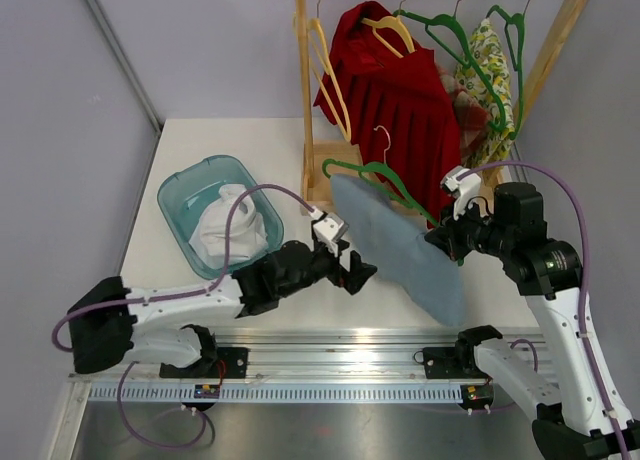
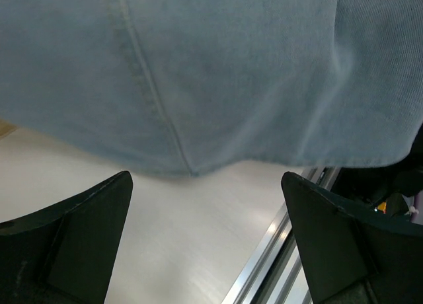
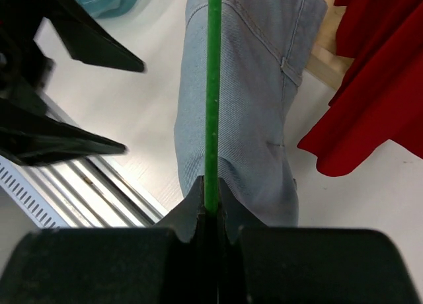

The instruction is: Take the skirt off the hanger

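Denim-blue skirt (image 1: 400, 250) is hanging on the green hanger (image 3: 213, 86), held up off the table (image 2: 198, 244) and sitting right between my two grippers.

My right gripper (image 3: 211, 191) is clenched tight on the hanger's thin bar. The bar runs straight out from between the jaws. On that wrist cam the skirt drapes just past the fingertips, under the bar and spilling a bit to its right.

Left gripper (image 2: 208, 185) is spread wide, nothing in it. On its own cam the skirt's hem fills everything above and ahead of the jaws. Both fingers (image 2: 79, 244) sit below the fabric, and a strip of bare table shows between them and the hem, so I'd call that close but not touching.

Other stuff: a red dress (image 1: 400, 100) hangs on the wooden rack (image 1: 305, 100) beyond the right jaws, off to their right on the wrist view. A teal basin (image 1: 185, 195) with a white cloth (image 1: 225, 230) in it sits back behind the left jaws, next to that arm.
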Available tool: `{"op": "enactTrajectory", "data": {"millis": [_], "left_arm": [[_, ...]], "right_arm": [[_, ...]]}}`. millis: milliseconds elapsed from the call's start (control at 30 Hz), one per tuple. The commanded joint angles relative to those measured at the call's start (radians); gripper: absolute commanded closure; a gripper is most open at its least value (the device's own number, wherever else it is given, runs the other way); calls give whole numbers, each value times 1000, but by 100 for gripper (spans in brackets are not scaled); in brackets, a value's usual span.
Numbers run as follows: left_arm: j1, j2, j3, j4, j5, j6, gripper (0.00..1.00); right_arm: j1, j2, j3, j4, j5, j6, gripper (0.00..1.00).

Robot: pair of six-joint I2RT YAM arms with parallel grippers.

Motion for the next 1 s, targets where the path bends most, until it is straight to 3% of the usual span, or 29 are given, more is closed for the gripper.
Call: {"op": "enactTrajectory", "data": {"millis": [0, 133, 267, 367, 400, 500, 700, 833, 967], "left_arm": [[-52, 142, 117, 272, -167, -49, 1], [-78, 252, 160, 336, -245, -86, 3], [-78, 313, 180, 400, -259, -90, 15], [-78, 361, 209, 430, -259, -64, 41], [-75, 370, 215, 436, -260, -56, 65], [-75, 382, 229, 440, -262, -41, 100], [-75, 200, 179, 336, -169, 5, 100], [-75, 7, 174, 102, -45, 48, 100], [-73, -182, 162, -69, -24, 89, 100]], "right_arm": [[-5, -10, 6, 138, -126, 8, 100], [-5, -10, 4, 139, -154, 15, 100], [-4, -10, -3, 141, -172, 19, 100], [-9, -9, 0, 138, -184, 21, 100], [-9, -7, 1, 138, -183, 21, 100], [-13, -7, 6, 136, -169, 22, 100], [-27, -4, -11, 168, 45, 22, 100], [-38, 13, -29, 194, 113, 18, 100], [-48, 40, -37, 217, 133, 12, 100]]}}
